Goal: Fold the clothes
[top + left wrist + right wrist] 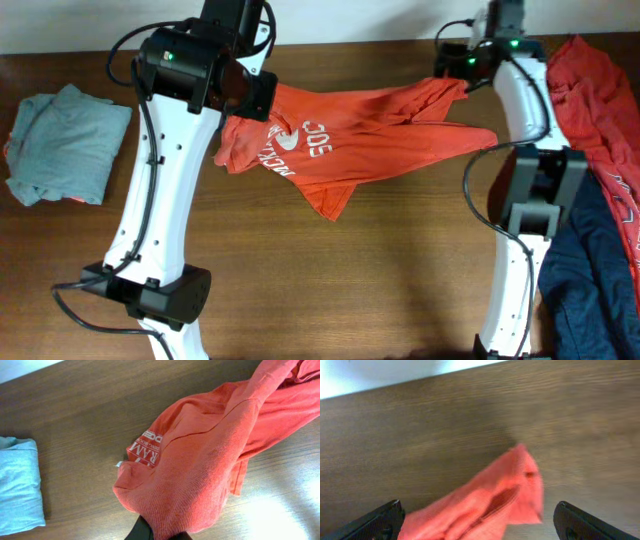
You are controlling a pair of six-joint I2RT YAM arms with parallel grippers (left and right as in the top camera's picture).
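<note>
Overhead looks down; wrist views close, share T-shirt (200, 460).

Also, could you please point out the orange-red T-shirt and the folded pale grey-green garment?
orange-red T-shirt (350, 115), overhead view, plain fabric beside lettering.
folded pale grey-green garment (65, 145), overhead view, its middle.

T-shirt (200, 470): orange-red knit cloth, matt, white print. Worktop (90, 415): brown wood grain, smooth, slight sheen. Arms (160, 200): glossy white plastic.

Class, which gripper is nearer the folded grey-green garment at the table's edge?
Left. The left gripper, shut on the orange T-shirt, is a stretch of table away from the grey-green garment; the right gripper, open, is at the shirt's far end.
</note>
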